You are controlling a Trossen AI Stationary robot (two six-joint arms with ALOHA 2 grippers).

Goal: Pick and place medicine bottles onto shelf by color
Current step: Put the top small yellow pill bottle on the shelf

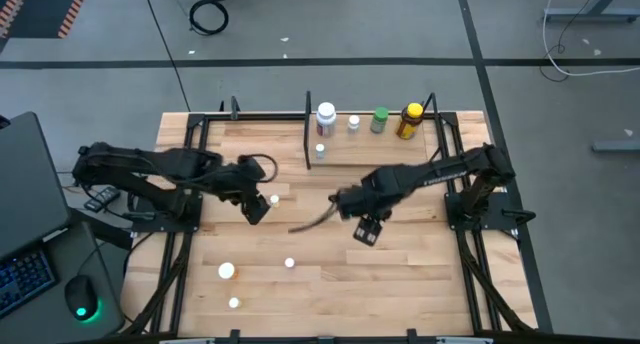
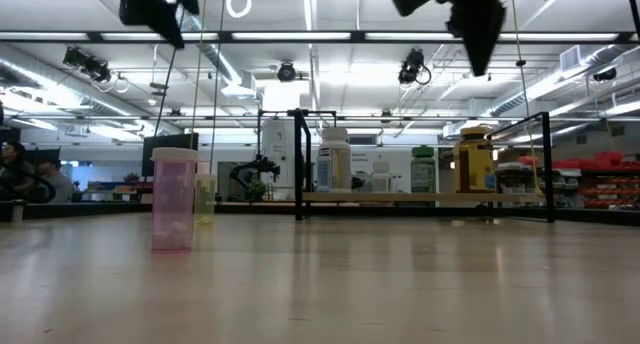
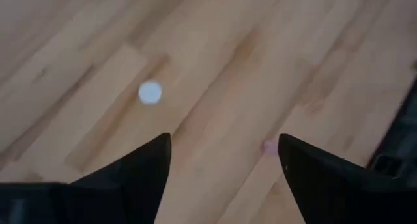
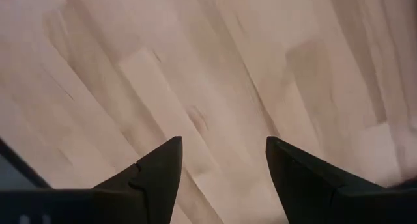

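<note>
The left gripper (image 1: 256,210) is hovering with jaws apart and empty near a small white-capped bottle (image 1: 274,199) standing on the tabletop (image 1: 420,274). It looks light, smooth and tippy; gripping the body below the cap seems safest. The right gripper (image 1: 367,231) is moving parted and empty mid-table, while five bottles are standing on the shelf (image 1: 370,149).

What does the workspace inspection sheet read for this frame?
Surface: light-wood table, bare between the bottles.
Job's things: five bottles stand on the shelf: large white bottle, small white bottle, green bottle, yellow bottle, and one more small bottle at its front edge; four loose white-capped bottles on the table.
Clutter: nothing seen.
End effectors: left end effector open, empty, above the table; right end effector open, empty, mid-table.
Cables: coiled black cable on the floor.
Surroundings: keyboard and green-lit mouse beside the table.
</note>
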